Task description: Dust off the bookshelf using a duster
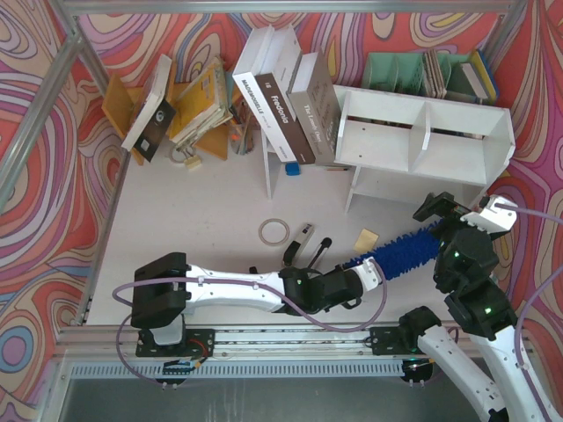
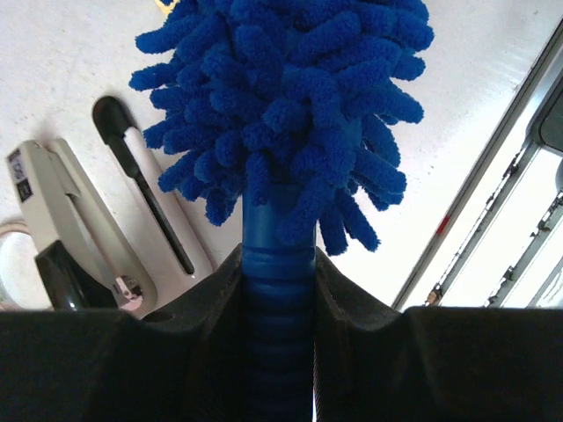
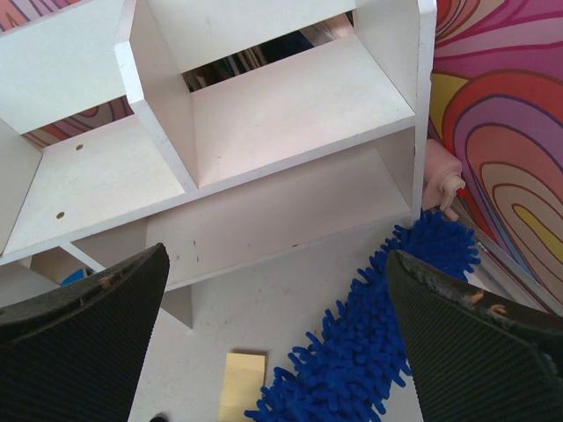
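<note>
1. Left end effector (image 2: pixel 280 290) gripped the handle of the long blue fluffy microfiber duster (image 2: pixel 290 114), its head extending ahead.
2. Right end effector (image 3: pixel 277 281) gaped empty; duster head beneath, large white board bookshelf (image 3: pixel 264 114) ahead.

- duster (image 2: pixel 290 97): head was fluffy blue microfibre cloth, matt; handle looked like ribbed plastic w/ slight gloss.
- bookshelf (image 3: pixel 290 105): white board, was smooth & matt, few dark specks.
- right gripper (image 3: pixel 277 255) pads (image 3: pixel 479 343): were black, finely ribbed, matt.
- table (image 1: pixel 202 220): looked white, smooth.
</note>
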You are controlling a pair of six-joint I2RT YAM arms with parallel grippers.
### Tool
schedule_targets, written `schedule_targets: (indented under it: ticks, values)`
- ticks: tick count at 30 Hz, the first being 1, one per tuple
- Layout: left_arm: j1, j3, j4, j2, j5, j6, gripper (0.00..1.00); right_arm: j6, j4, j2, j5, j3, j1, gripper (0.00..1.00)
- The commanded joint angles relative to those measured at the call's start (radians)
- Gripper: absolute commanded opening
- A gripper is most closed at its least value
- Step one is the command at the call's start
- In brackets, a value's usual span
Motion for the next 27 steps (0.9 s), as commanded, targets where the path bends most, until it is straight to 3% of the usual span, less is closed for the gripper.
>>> schedule_targets:
  ticks: [1,16,27]
  values:
    - [0.009,-0.003,0.011,-0.001,-0.007,-0.075,0.00,-0.014,0.034,0.005,-0.001,-0.007,0.000,0.99]
    - [0.009,-0.078,-0.005,-0.024,-0.105,-0.176,0.00,-0.014,0.031,0.002,0.000,-0.007,0.000,0.99]
    - [0.008,-0.157,0.046,-0.134,-0.339,-0.324,0.00,-0.014,0.027,-0.006,0.003,-0.008,-0.001,0.99]
